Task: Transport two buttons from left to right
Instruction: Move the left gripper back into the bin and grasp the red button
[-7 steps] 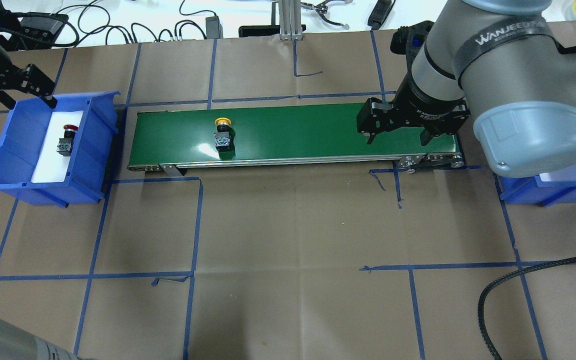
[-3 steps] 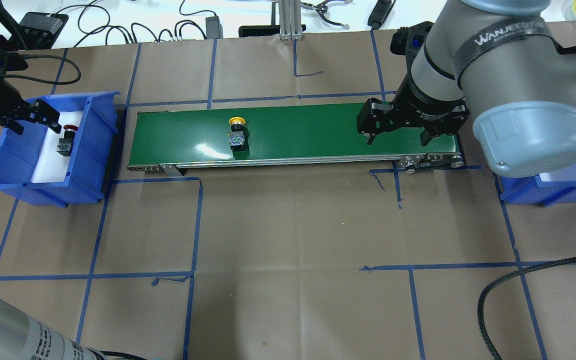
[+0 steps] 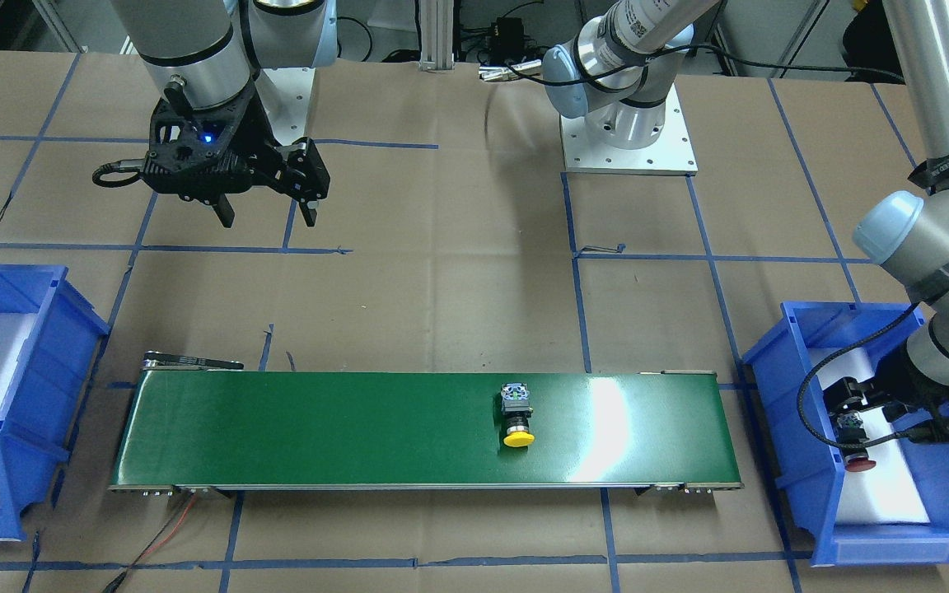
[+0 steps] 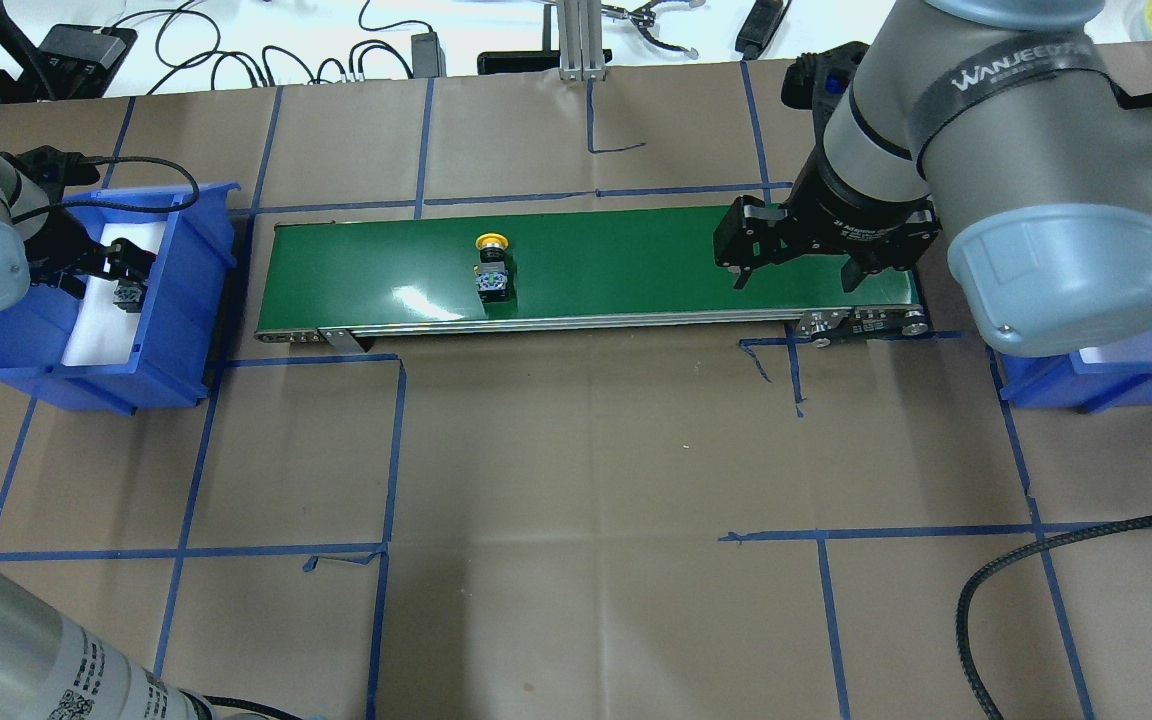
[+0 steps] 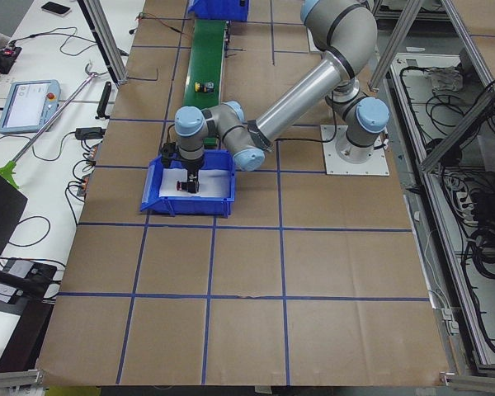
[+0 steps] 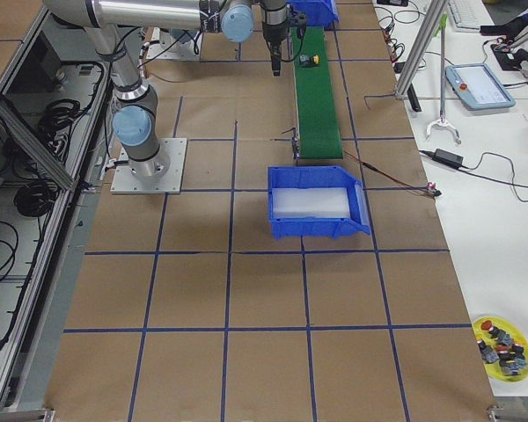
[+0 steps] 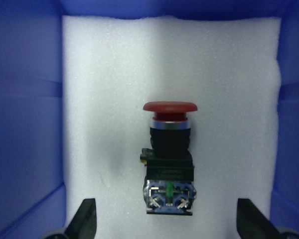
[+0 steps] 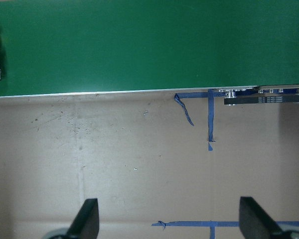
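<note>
Over the left bin (image 4: 186, 300), I note the left gripper (image 7: 167, 214) spread wide astride the red button (image 7: 169, 144), not gripping. Yellow button (image 4: 492, 267) lies midway along the belt (image 4: 636, 260). Right gripper (image 4: 793, 282) gapes empty near the belt's right end.

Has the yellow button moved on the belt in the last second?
Yes. The yellow button has travelled rightward along the green belt, away from its left end.

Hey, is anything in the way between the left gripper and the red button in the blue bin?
Nothing visible. The left gripper hangs open over the blue bin. In its wrist view the red button lies bare on the white foam straight ahead, with the bin's walls well off to either side.
</note>
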Available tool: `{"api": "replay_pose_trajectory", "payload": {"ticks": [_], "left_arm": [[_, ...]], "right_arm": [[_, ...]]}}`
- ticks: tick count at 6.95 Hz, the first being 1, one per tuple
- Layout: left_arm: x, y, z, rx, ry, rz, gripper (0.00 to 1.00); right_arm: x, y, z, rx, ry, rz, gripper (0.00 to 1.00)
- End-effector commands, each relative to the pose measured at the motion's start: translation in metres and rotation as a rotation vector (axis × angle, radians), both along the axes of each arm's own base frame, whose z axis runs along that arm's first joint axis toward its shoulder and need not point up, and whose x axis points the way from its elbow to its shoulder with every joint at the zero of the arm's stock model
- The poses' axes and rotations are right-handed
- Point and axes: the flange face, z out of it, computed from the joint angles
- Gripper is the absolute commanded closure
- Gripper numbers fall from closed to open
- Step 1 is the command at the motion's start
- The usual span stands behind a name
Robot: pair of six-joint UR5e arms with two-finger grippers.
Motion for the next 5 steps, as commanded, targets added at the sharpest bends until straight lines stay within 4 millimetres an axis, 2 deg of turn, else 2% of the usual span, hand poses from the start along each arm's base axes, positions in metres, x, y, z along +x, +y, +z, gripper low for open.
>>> {"api": "replay_pose_trajectory", "payload": {"ticks": [1,2,5], "left_arm": [[0.0027,-0.0047,-0.0097,0.001,0.001,-0.003,0.02],[0.0039,-0.0071,-0.0104,-0.001,0.001,-0.006,0.10],[0.0033,-0.0084,-0.0091,-0.004,0.000,-0.016,0.55]], "right_arm": [[0.0001,-0.0007,-0.0015,0.004,0.000,0.000,0.00],[0.0001,-0.0009,-0.0013,0.002,0.000,0.000,0.00],[0.0001,-0.0009,-0.0013,0.002,0.000,0.000,0.00]]}}
